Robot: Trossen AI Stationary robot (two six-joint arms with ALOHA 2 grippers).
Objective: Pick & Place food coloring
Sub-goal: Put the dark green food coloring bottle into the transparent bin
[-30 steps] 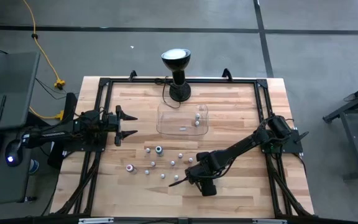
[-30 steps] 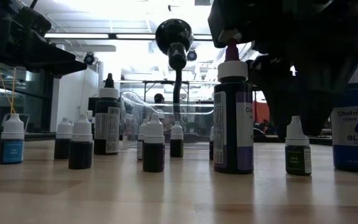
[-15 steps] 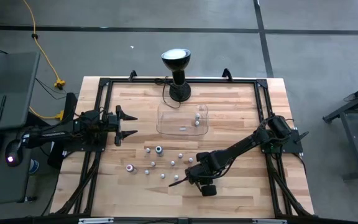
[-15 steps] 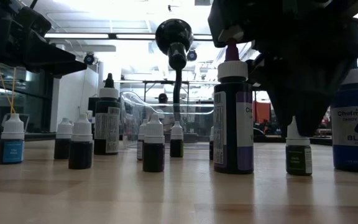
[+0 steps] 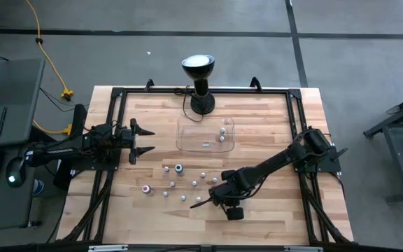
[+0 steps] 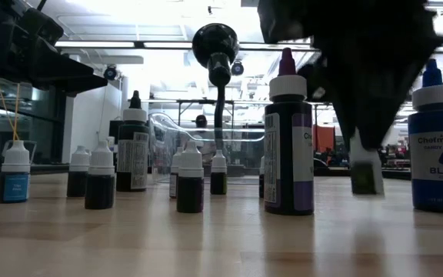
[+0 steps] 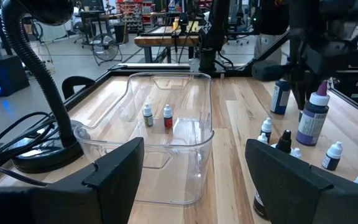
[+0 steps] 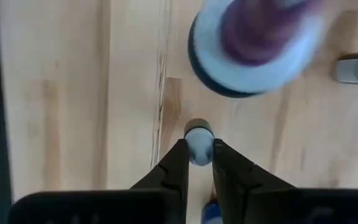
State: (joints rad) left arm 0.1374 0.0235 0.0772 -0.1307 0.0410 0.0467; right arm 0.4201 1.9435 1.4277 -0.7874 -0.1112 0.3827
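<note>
The right end effector (image 8: 197, 163) is clamped on a tiny dark dropper bottle with a white cap (image 6: 366, 171), lifted just off the wooden counter (image 5: 271, 133) near its front edge, beside a tall purple-capped bottle (image 6: 288, 142). The left end effector (image 5: 145, 140) hovers with fingers apart at the counter's left edge.

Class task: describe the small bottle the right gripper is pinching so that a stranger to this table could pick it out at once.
Find the tall purple-capped bottle near the table's front edge. Just beside it, the right gripper pinches a small bottle with a white cap. Unlike its neighbours, it hangs lifted off the wood.
</note>
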